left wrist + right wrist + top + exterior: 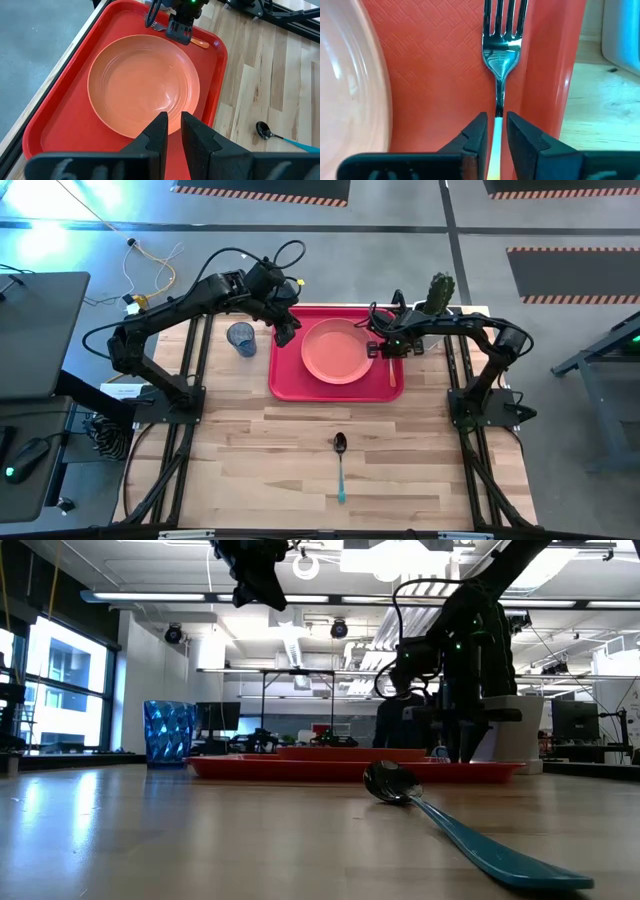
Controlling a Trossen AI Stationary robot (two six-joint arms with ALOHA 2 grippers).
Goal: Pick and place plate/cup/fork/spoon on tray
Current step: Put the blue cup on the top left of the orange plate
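Note:
The salmon-pink plate [337, 350] sits flat on the red tray [285, 385]. The fork [501, 55] lies along the tray's right rim, tines toward the far edge, with its orange handle [392, 370] toward the near edge. My right gripper [383, 348] is low over it and slightly open. My left gripper [288, 332] is slightly open and empty. It hangs high above the tray's left edge and looks down on the plate [145, 85]. The blue cup [242, 337] stands upright on the table left of the tray. The teal-handled spoon [340, 465] lies on the table near the front. My right gripper has the fork's handle [497, 125] between its two fingers without pinching it, just behind the metal neck. The fingers come from above, one on each side of the handle. The fork is level and low on the tray floor beside the rim. I cannot tell whether it rests there.
A white pot with a cactus [438, 300] stands just beyond the tray's far right corner, close to my right arm. Bare wooden table lies between the tray and the spoon [450, 825]. The cup [170, 733] stands close to the tray's left rim.

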